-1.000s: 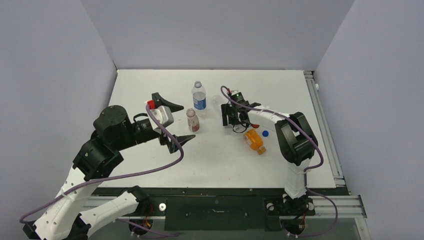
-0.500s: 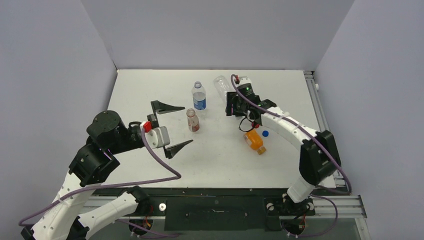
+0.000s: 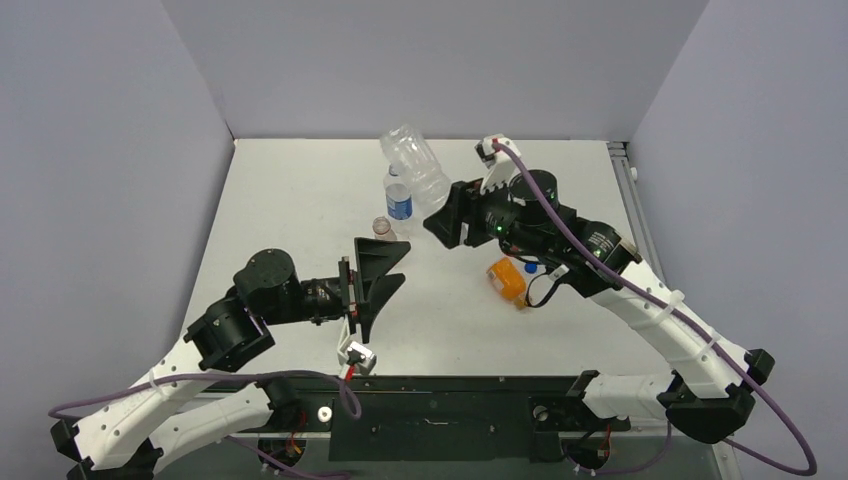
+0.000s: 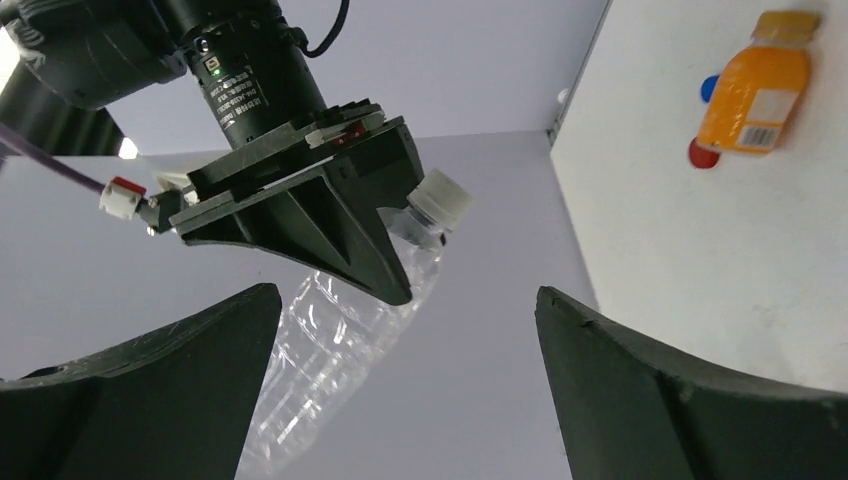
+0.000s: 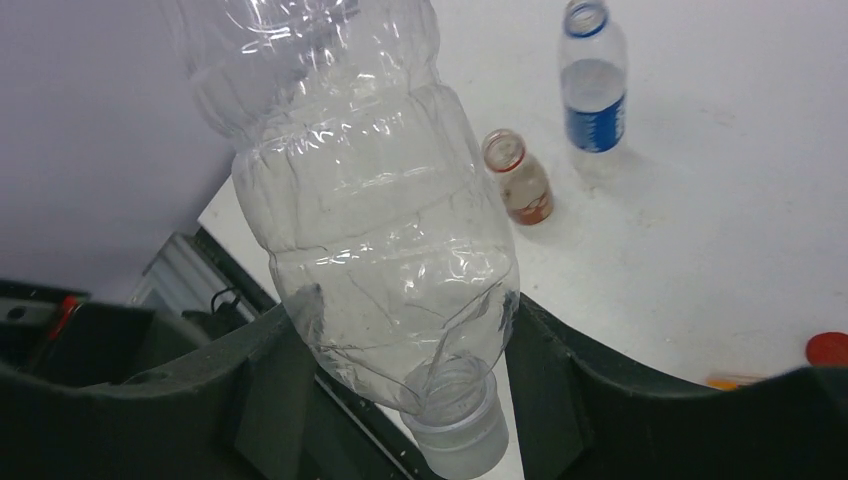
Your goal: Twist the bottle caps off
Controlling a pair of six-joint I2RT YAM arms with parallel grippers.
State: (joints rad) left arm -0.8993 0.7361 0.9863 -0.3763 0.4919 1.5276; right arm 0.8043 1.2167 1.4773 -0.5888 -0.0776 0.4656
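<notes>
Clear crinkled bottle, white cap on | right jaws clamp it | left jaws wide, empty

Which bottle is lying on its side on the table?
The orange bottle. The blue-label bottle and the small red-label bottle stand upright; the right gripper holds the clear bottle in the air.

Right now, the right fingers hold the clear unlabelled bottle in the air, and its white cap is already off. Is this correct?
No, the white cap is still on the neck; the right wrist view shows it. The right fingers do hold the clear unlabelled bottle in the air.
</notes>
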